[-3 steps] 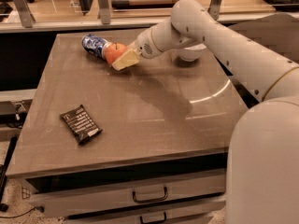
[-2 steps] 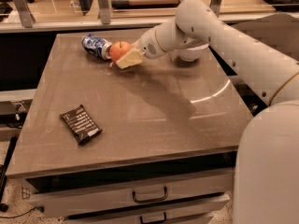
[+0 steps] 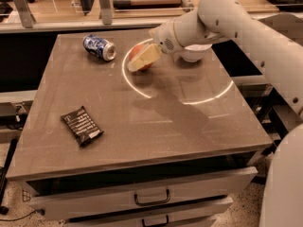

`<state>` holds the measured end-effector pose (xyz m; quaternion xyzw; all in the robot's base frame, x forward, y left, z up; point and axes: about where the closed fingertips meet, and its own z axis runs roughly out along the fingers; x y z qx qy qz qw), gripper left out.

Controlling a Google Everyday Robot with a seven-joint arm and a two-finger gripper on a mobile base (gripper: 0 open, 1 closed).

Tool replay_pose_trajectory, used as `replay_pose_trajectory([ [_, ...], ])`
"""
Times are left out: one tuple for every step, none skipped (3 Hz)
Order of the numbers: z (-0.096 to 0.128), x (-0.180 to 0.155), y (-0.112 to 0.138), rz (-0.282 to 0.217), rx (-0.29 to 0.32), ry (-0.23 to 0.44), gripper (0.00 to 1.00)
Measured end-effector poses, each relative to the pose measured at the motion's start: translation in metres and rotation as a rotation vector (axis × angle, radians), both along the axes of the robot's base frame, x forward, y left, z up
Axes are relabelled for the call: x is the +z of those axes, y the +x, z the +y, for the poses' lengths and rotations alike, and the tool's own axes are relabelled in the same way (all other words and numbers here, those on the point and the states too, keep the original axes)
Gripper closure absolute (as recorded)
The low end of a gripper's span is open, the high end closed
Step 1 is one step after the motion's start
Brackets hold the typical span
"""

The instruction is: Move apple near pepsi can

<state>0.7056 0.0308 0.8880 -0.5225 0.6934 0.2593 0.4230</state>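
Note:
The orange-red apple (image 3: 136,50) is at the back middle of the table, between the fingers of my gripper (image 3: 140,60). A pale finger (image 3: 146,57) lies across the apple's front. The gripper is open and does not hold the apple. The blue pepsi can (image 3: 99,47) lies on its side at the back left, silver end toward the front right. It is about an apple's width to the left of the apple and does not touch it.
A white bowl (image 3: 191,55) stands at the back right, partly hidden behind my arm (image 3: 222,13). A dark rectangular snack wrapper (image 3: 82,125) lies at the front left. The table's (image 3: 156,126) front edge has drawers below it.
My gripper and the apple have moved to the right, so the gap between apple and can has grown. The can and the wrapper have not moved.

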Motion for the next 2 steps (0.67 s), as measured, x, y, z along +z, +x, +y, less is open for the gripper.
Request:
replay_pose_trajectory([
  [-0.013, -0.005, -0.014, 0.026, 0.02, 0.033, 0.0],
  [-0.023, -0.006, -0.02, 0.04, 0.024, 0.052, 0.0],
])
